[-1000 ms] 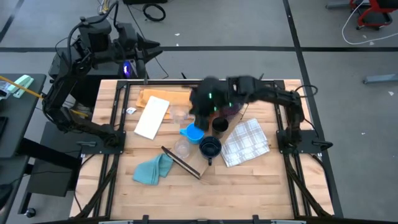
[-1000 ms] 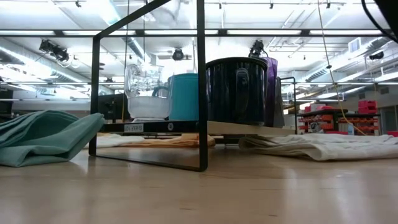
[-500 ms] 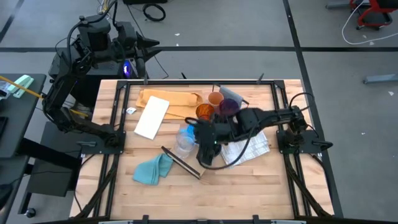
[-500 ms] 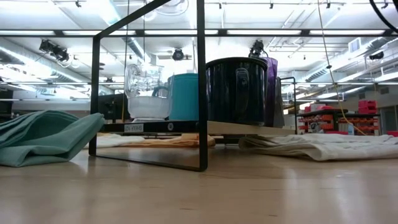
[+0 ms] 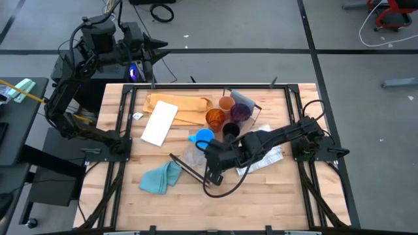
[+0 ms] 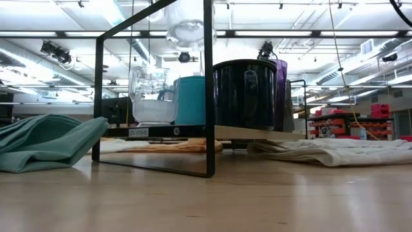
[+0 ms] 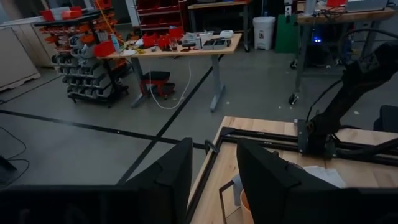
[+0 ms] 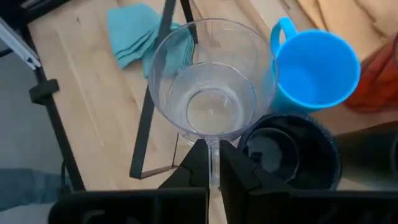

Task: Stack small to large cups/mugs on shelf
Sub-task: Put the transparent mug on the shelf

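Note:
My right gripper (image 8: 212, 168) is shut on a clear cup (image 8: 211, 81), which hangs above the shelf (image 6: 244, 133) in the low view (image 6: 187, 29). On the shelf stand another clear cup (image 6: 151, 96), a light blue mug (image 8: 314, 68) and a dark mug (image 8: 289, 149). Behind them on the shelf stand an amber cup (image 5: 215, 119), a tan cup (image 5: 226, 104), a purple tumbler (image 5: 240, 112) and a black cup (image 5: 230, 130). My left gripper (image 7: 214, 180) waits open, raised beyond the table's far left corner. My right gripper pinches a thin clear part (image 8: 213, 155) between its two fingers; by its look it is a handle, standing out from the cup's side nearest the wrist. The fingers slant down from above. The cup is upright, mouth up, lifted clear above the shelf and the mugs.
A teal cloth (image 5: 160, 177) lies near the shelf's black end frame (image 5: 189, 171). A white checked cloth (image 5: 271, 153) lies under my right arm. A tan paper sheet (image 5: 179, 104) and a white panel (image 5: 160, 123) lie at the far left.
My right gripper has carried the clear cup from the far middle of the table toward the near edge and down, rolling its wrist on the way. The cup has come into the low view from above and now hangs over the shelf.

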`<act>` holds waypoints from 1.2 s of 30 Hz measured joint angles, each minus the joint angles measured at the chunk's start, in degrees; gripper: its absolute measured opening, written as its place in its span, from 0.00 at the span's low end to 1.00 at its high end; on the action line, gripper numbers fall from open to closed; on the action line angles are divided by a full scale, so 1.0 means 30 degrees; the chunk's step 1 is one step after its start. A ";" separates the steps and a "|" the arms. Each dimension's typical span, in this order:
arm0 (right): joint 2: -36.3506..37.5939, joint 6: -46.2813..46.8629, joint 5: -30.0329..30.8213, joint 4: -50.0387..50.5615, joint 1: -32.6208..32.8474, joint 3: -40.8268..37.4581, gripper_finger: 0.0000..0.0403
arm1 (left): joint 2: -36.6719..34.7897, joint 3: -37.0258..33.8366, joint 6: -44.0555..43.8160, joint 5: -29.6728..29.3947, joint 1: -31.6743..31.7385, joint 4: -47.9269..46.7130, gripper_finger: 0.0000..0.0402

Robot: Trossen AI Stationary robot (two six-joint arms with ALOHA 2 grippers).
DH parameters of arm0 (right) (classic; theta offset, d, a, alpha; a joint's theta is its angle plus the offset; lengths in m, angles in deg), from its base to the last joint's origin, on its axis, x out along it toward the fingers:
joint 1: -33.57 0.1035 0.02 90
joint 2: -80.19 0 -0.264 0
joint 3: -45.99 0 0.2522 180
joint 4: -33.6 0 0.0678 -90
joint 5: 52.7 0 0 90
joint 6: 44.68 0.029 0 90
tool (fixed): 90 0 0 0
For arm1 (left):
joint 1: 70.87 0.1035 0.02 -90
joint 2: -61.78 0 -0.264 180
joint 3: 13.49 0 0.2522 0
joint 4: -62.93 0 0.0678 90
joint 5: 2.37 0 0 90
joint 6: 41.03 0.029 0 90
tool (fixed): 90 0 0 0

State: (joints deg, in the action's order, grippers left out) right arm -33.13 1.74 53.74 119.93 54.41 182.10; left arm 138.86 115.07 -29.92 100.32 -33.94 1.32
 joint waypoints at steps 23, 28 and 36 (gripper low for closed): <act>0.0007 0.2540 -0.0201 -0.2499 0.0744 -0.2960 0.04 | 0.0000 0.0000 0.0080 -0.0005 -0.0001 0.0341 0.35; 0.0007 0.2562 -0.0278 -0.3212 0.0744 -0.3756 0.04 | 0.0000 0.0000 0.0080 -0.0002 0.0000 0.0436 0.34; 0.0015 0.2694 -0.0663 -0.4537 0.0867 -0.5285 0.04 | 0.0000 0.0000 0.0233 -0.0003 -0.0004 0.0583 0.34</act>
State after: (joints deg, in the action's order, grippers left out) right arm -33.08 9.83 51.75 106.32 57.01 166.24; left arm 138.86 115.07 -29.22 100.31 -33.95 3.07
